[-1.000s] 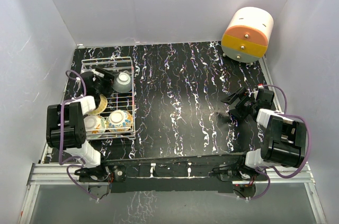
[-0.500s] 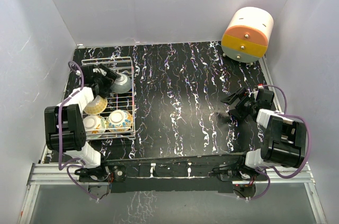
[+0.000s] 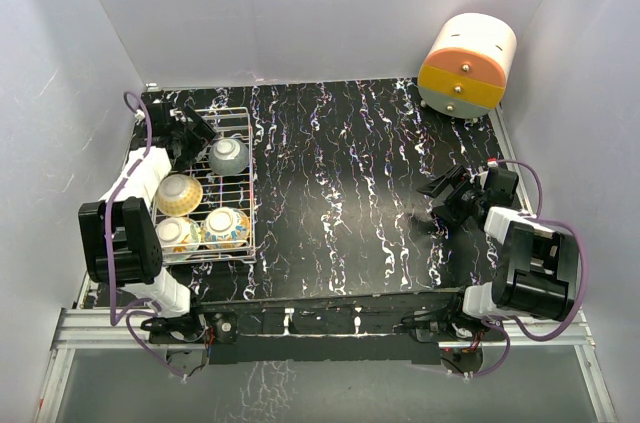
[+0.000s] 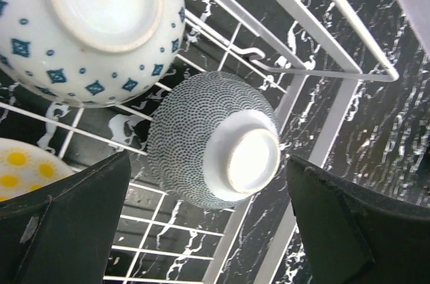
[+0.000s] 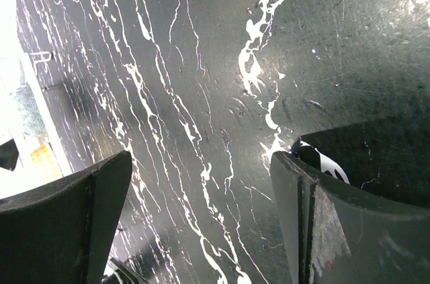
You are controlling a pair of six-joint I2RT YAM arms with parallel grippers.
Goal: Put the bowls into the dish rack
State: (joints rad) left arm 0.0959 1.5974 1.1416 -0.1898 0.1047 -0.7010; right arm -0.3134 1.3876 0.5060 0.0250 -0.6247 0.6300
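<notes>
The white wire dish rack stands at the table's left and holds several bowls. A grey dotted bowl lies on its side in the rack's back right corner. A pale bowl with a yellow-patterned outside sits in front of it, and two patterned bowls fill the front row. My left gripper is open and empty just behind and left of the grey bowl. In the left wrist view the grey bowl shows its foot between and beyond my spread fingers, apart from them. My right gripper is open and empty over bare table on the right.
A big cream-orange-yellow drum stands at the back right corner. In the left wrist view a blue-diamond bowl lies bottom-up beside the grey one, a yellow floral bowl is at the left edge, and the rack's rim wire runs close by.
My left gripper let go of the grey bowl and drew back toward the rack's back left corner. The grey bowl stays in the rack. The right arm has not moved.
</notes>
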